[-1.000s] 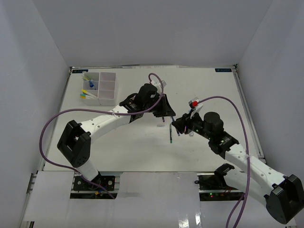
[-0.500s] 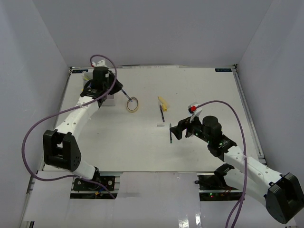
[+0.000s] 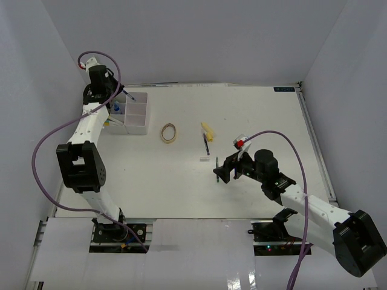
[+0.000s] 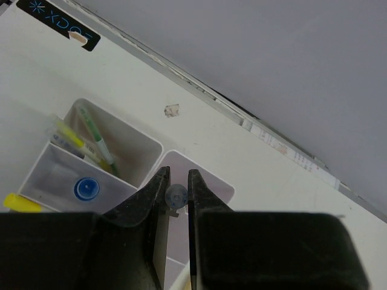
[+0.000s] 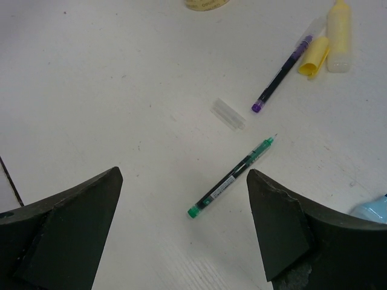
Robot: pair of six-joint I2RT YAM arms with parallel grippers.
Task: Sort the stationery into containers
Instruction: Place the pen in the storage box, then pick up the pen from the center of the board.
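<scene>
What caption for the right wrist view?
Open right gripper above a green pen; purple pen, yellow highlighter and clear cap beyond.

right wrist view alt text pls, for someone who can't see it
The open right gripper hovers above a green pen lying on the white table. Farther off lie a small clear piece, a purple pen and a yellow highlighter.

A flat white surface (image 3: 260,115) carries a white plastic six-compartment tray (image 3: 138,127) at its far-left corner. Toward the middle lie a tan ring (image 3: 169,132), a yellow marker (image 3: 207,129), a dark purple-tipped pen (image 3: 206,144), a small clear cap (image 3: 204,159) and, closest to the near edge, a green pen (image 3: 217,166).
</scene>
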